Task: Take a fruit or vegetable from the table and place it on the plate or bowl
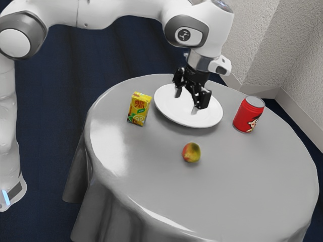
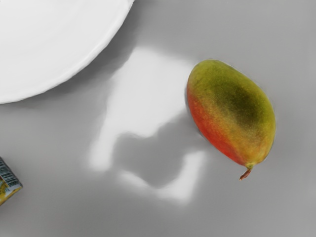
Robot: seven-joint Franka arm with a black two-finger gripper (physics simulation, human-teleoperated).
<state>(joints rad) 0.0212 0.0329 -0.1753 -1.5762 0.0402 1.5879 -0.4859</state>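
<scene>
A red-green mango (image 1: 191,152) lies on the round grey table (image 1: 242,191), in front of a white plate (image 1: 174,103). My gripper (image 1: 187,100) hangs in the air above the plate, open, with nothing between its fingers. In the wrist view the mango (image 2: 231,112) lies on the grey cloth below the hand, with the plate's rim (image 2: 54,39) a short way off from it.
A yellow juice carton (image 1: 139,108) stands at the exterior view's left of the plate; its corner (image 2: 6,181) shows in the wrist view. A red soda can (image 1: 248,114) stands to the plate's right. Walls rise behind the table at the right.
</scene>
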